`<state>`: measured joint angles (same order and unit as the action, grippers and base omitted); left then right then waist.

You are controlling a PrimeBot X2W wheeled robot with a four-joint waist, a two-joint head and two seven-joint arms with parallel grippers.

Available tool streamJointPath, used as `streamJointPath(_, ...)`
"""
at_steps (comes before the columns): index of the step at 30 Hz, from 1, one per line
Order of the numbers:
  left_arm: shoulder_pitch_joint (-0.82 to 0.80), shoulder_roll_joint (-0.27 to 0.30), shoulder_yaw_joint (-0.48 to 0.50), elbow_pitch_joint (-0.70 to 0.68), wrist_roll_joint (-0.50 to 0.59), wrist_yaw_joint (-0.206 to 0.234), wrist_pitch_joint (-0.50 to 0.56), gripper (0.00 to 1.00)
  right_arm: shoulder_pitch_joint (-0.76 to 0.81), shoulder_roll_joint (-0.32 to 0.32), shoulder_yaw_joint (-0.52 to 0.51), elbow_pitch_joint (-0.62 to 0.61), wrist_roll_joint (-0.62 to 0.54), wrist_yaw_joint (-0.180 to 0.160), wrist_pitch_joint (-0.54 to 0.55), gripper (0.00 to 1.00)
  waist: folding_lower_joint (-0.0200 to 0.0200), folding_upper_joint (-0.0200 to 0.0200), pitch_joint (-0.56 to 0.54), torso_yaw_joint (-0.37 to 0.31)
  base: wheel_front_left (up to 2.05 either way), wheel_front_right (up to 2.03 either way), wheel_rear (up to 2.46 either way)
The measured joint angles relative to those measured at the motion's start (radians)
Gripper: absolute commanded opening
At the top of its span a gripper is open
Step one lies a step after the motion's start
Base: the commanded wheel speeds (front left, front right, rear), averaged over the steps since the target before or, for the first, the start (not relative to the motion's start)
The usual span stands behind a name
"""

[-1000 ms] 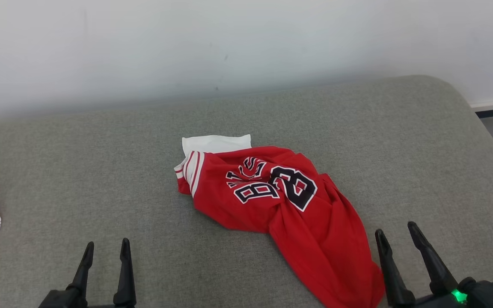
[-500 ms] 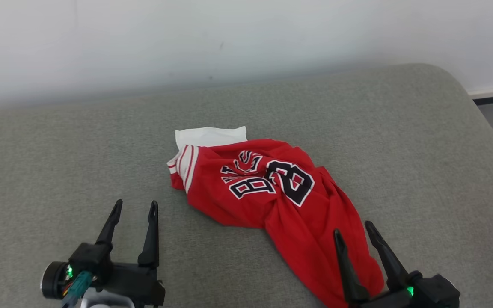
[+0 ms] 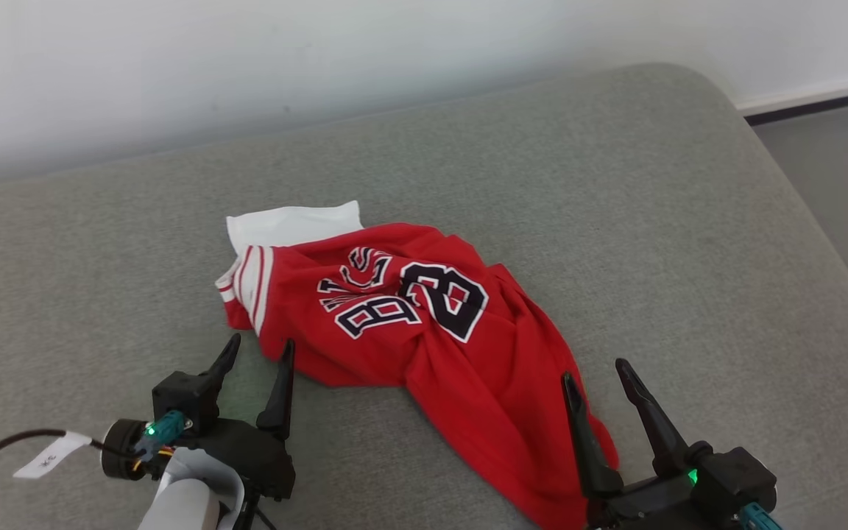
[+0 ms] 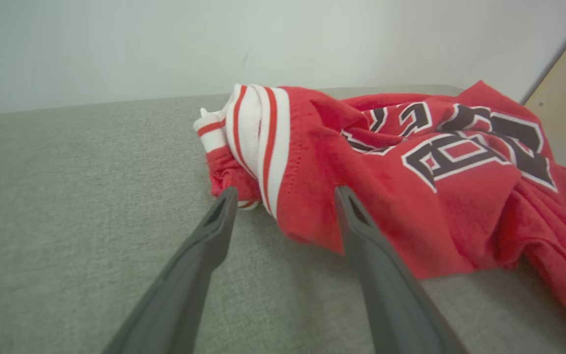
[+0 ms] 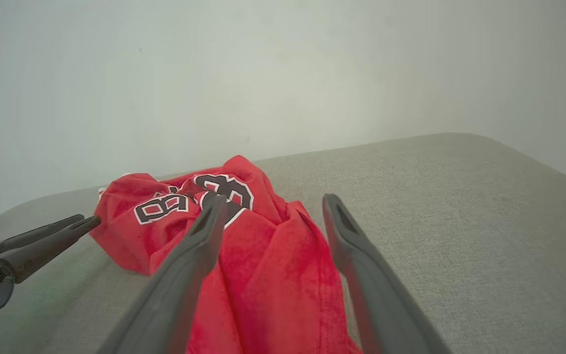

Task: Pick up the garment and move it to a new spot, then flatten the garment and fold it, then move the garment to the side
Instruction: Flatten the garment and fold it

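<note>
Seemingly two crumpled garments (image 3: 431,353)

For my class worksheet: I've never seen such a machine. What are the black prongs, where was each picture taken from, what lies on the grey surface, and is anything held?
This is a wheeled robot with two arms; the black prongs are the fingers of its hands. The wide picture comes from its head camera, looking down: left hand lower left, right hand lower right. The other two come from wrist cameras looking along each hand's fingers. On the grey fabric cushion lies a crumpled red basketball jersey with black-and-white lettering; white fabric pokes out at its far edge, and a second, red-and-white garment lies off to the left. Both hands are open, holding nothing, one near each end of the jersey.
</note>
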<state>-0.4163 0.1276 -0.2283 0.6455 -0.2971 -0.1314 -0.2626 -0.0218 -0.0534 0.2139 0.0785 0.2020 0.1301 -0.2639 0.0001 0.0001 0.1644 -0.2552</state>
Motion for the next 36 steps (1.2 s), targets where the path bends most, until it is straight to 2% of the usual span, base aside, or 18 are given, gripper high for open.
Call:
streamJointPath(3, -0.026, 0.0, -0.026, 0.062, -0.044, 0.0, 0.0, 1.0, -0.003, 0.001, -0.003, 0.002, 0.0, 0.0, 0.0, 1.0, 0.0, 0.0, 0.009, -0.021, 0.0, 0.0, 0.0)
streamJointPath(4, -0.033, 0.003, -0.036, 0.085, -0.05, 0.0, 0.0, 0.6, -0.003, 0.001, -0.002, 0.003, 0.0, 0.0, 0.0, 1.0, 0.0, 0.0, 0.012, -0.027, 0.0, 0.0, 0.0)
streamJointPath(5, -0.038, 0.005, -0.045, 0.094, -0.061, 0.0, 0.0, 0.09, -0.004, 0.001, -0.002, 0.003, 0.0, 0.0, 0.0, 1.0, 0.0, 0.0, 0.013, -0.032, 0.0, 0.0, 0.0)
streamJointPath(6, -0.042, 0.006, -0.05, 0.093, -0.075, 0.0, 0.0, 0.0, -0.004, 0.001, -0.002, 0.003, 0.002, 0.0, 0.0, 1.0, 0.0, 0.0, 0.015, -0.037, 0.0, 0.0, 0.0)
streamJointPath(11, -0.053, 0.015, -0.064, 0.06, -0.101, 0.0, 0.0, 0.0, 0.003, 0.001, -0.014, 0.0, 0.009, 0.0, 0.0, 1.0, 0.0, 0.0, 0.012, -0.03, 0.0, 0.0, 0.0)
streamJointPath(18, 0.037, 0.017, -0.083, -0.102, -0.072, 0.0, 0.0, 0.0, 0.037, 0.003, -0.033, 0.003, 0.009, 0.0, 0.0, 1.0, -0.0002, 0.0, -0.013, 0.033, 0.0, 0.0, 0.0)
streamJointPath(25, 0.191, 0.034, -0.113, -0.25, -0.062, 0.0, 0.0, 0.0, 0.065, 0.003, -0.041, 0.011, 0.007, 0.0, 0.0, 1.0, -0.0002, 0.0, -0.05, 0.139, 0.0, 0.0, 0.0)
streamJointPath(30, 0.285, 0.042, -0.137, -0.35, -0.049, 0.009, 0.01, 0.0, 0.066, 0.002, -0.039, 0.014, 0.003, 0.0, 0.0, 1.0, -0.0002, -0.0001, -0.076, 0.242, 0.0, 0.0, 0.0)
streamJointPath(36, 0.418, 0.06, -0.145, -0.485, -0.063, 0.054, 0.076, 0.0, 0.065, 0.002, -0.043, 0.014, -0.002, 0.0, 0.0, 1.0, -0.0003, -0.0001, -0.088, 0.336, 0.0, 0.0, 0.0)
